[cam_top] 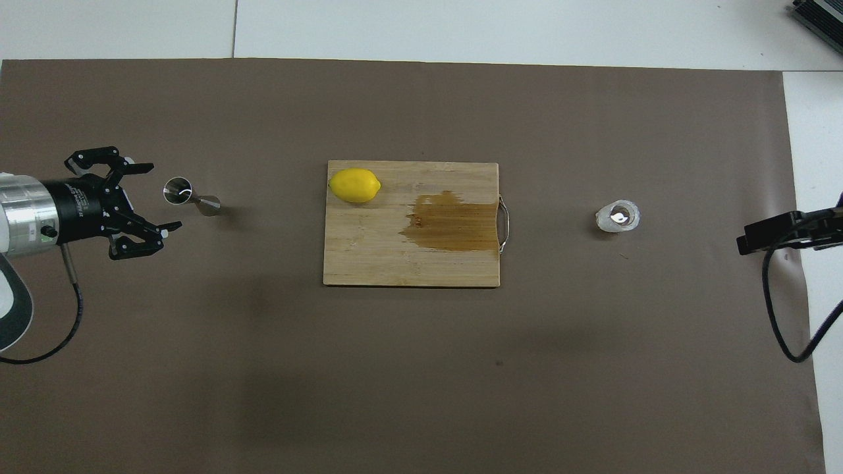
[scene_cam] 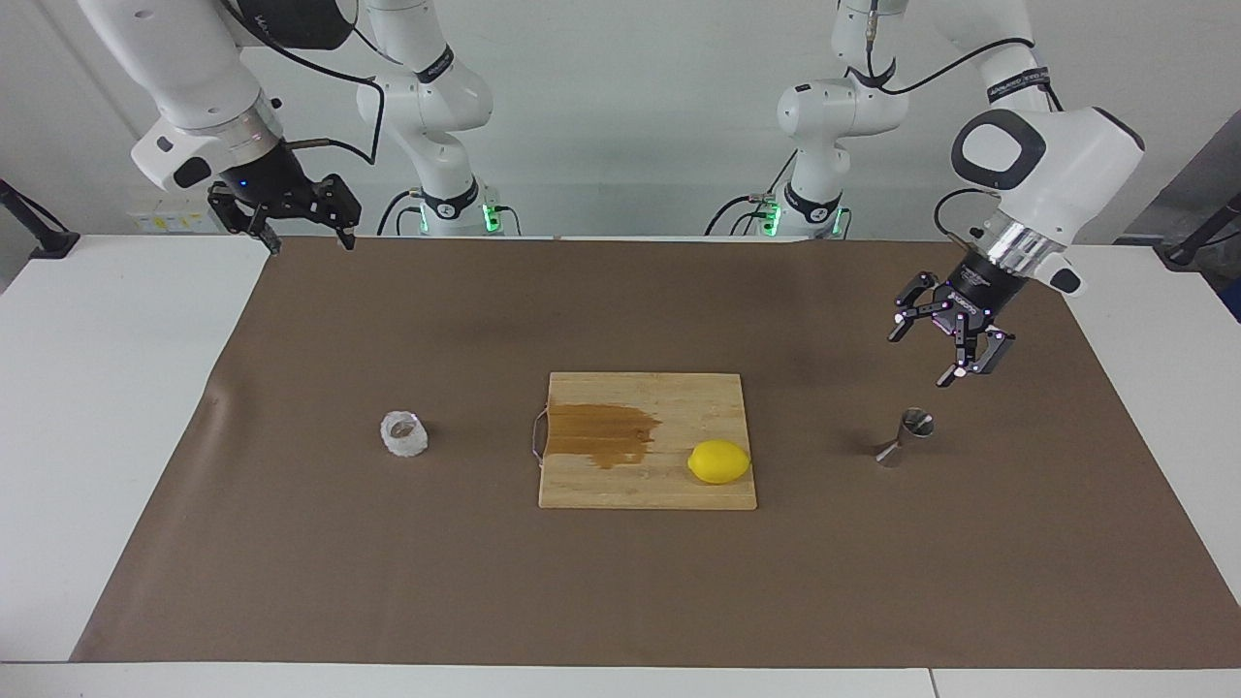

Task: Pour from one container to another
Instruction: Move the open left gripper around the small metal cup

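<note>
Brown paper (scene_cam: 388,582) is spread over the white table (scene_cam: 97,407), and on it everything is laid out in a row. At the middle a rectangular wooden cutting board (scene_cam: 648,490) with a thin wire handle is seen, bearing a dark wet stain (scene_cam: 601,433) on the half toward the right arm's end and a yellow lemon (scene_cam: 719,461) at its corner toward the left arm's end.

Toward the right arm's end of the table, well apart from the board, the small squat clear glass cup with a bumpy, whitish wall (scene_cam: 403,434) is stood upright on the paper; in the overhead view (cam_top: 618,216) something pale is glimpsed inside it, though what it is cannot be told. Toward the left arm's end, the small shiny steel hourglass-shaped jigger (scene_cam: 904,437) is stood on the paper, untouched, and in the overhead view (cam_top: 191,196) its open mouth is shown.

The left gripper (scene_cam: 942,346) is held in the air over the paper just beside the jigger, pointed downward at a slant, with its fingers spread wide and nothing between them. The right gripper (scene_cam: 308,236) is kept waiting above the edge of the paper at the right arm's end, well apart from the glass cup; its fingers are likewise parted and empty.
</note>
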Action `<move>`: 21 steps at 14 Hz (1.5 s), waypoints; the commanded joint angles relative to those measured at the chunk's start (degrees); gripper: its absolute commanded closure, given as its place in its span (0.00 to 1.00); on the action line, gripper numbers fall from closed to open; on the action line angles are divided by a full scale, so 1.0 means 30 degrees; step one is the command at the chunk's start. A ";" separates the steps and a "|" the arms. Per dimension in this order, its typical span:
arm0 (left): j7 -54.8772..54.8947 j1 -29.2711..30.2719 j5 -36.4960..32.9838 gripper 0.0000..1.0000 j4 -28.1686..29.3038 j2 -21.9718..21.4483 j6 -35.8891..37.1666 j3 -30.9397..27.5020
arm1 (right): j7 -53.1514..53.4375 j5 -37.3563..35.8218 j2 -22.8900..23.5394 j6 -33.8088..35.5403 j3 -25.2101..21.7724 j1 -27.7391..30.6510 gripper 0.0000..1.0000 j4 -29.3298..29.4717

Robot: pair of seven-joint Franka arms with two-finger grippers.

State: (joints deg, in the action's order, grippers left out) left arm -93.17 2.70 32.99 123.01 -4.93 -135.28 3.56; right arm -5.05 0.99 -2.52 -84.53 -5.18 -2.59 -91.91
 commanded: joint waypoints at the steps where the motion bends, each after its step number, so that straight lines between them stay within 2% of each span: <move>1: -0.2362 -0.0404 0.1126 0.00 0.1913 -0.0643 -0.2800 -0.0102 | 0.0130 -0.0067 -0.0009 0.0051 -0.0030 0.0044 0.00 0.0023; 5: -0.5877 -0.0696 0.2154 0.00 0.3114 -0.0292 -0.5817 -0.0102 | 0.0101 -0.0067 0.0020 0.0023 -0.0030 0.0044 0.00 0.0023; 9: -0.8457 -0.0843 0.4230 0.00 0.3730 0.0060 -0.7195 -0.0131 | 0.0130 -0.0067 0.0020 0.0022 -0.0030 0.0044 0.00 0.0023; 11: -0.8814 -0.1570 0.5141 0.00 0.4200 0.0380 -0.8922 -0.0131 | 0.0101 -0.0067 -0.0009 0.0022 -0.0030 0.0044 0.00 0.0023; 14: -0.8962 -0.1693 0.6813 0.00 0.4260 0.0675 -0.9457 -0.0131 | 0.0130 -0.0067 -0.0009 0.0022 -0.0030 0.0044 0.00 0.0023; 19: -0.9020 -0.1721 0.7490 0.00 0.4319 0.1465 -1.0714 -0.0131 | 0.0101 -0.0067 -0.0009 0.0052 -0.0030 0.0044 0.00 0.0023; 21: -0.9020 -0.2100 0.8042 0.00 0.4027 0.2253 -1.1504 -0.0102 | 0.0130 -0.0067 0.0020 0.0052 -0.0030 0.0044 0.00 0.0023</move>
State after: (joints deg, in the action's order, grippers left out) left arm -119.65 -1.55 54.68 135.40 -0.17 -166.36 3.59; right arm -5.05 0.99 -2.52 -84.53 -5.18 -2.59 -91.91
